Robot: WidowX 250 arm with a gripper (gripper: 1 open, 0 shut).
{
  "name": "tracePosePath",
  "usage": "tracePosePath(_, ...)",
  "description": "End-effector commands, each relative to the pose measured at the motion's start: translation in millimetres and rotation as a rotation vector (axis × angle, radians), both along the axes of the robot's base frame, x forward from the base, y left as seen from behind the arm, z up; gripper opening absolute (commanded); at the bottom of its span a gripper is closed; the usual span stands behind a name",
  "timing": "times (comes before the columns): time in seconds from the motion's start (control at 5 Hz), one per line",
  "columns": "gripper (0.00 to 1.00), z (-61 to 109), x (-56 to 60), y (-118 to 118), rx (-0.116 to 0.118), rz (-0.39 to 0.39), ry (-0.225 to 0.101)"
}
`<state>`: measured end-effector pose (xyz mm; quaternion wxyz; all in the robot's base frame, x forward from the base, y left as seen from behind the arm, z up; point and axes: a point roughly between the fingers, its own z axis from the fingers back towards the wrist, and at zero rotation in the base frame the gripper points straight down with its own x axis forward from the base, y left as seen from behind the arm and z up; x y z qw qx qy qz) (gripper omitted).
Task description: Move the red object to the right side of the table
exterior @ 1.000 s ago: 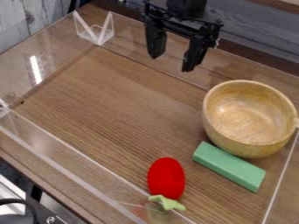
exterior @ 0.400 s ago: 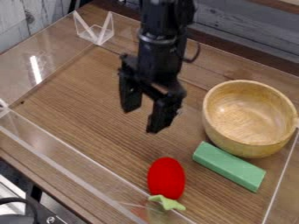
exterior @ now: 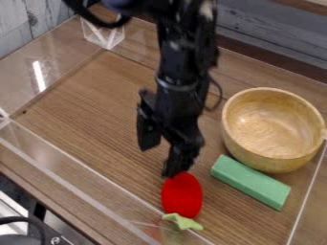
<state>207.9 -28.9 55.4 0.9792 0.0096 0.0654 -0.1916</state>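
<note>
Cam view: gripper (exterior: 169, 168) w/ jaws apart, prob. just above/beside red object (exterior: 182, 194), contact unclear. Red obj. on table (exterior: 96, 124) nr the near edge, leafy stem toward that edge; 1 green block (exterior: 250, 183) and 1 bowl (exterior: 272, 129) nearby.

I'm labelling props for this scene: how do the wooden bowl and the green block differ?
The wooden bowl is round and hollow; the green block is long and rectangular. The bowl is tan and larger, the block green and smaller. Both rest on the table.
</note>
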Motion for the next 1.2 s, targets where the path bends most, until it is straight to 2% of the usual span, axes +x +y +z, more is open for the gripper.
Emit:
tracePosePath(0.0,1.0,-18.7,1.3,-6.2,0.006,-0.065,-0.035)
tracePosePath(0.2,1.0,-23.5,-2.0,-3.6,0.011,-0.132,-0.047)
tracePosePath(0.4,0.0,-25.1,-5.3,-2.1,0.016,-0.197,-0.057)
tracePosePath(0.6,0.0,-16.7,-4.6,-4.1,0.021,-0.185,-0.068)
tracePosePath(0.8,1.0,-6.9,-3.4,-7.5,0.024,-0.164,-0.078)
tracePosePath(1.0,0.0,-9.2,-8.7,-12.0,0.022,-0.222,-0.09)
